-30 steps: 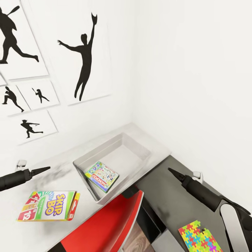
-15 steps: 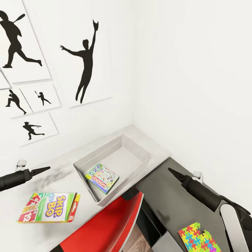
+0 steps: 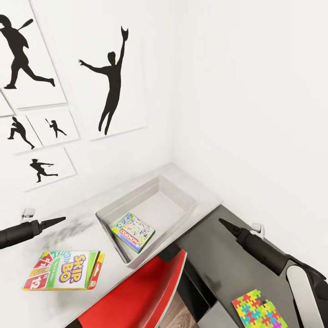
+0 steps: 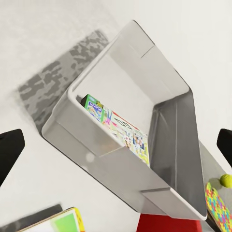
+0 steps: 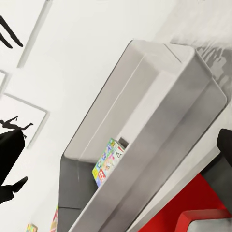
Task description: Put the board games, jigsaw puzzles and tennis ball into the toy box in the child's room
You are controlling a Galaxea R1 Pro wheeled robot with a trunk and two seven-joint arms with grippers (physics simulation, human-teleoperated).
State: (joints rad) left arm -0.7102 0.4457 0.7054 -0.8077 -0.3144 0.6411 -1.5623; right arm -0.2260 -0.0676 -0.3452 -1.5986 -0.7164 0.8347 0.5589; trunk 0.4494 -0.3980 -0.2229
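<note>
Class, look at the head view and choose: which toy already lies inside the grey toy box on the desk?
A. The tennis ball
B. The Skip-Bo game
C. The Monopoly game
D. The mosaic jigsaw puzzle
C: the Monopoly game lies inside the toy box, while the Skip-Bo game sits on the pale desk top outside it and a jigsaw puzzle lies on the lower dark section.
</note>
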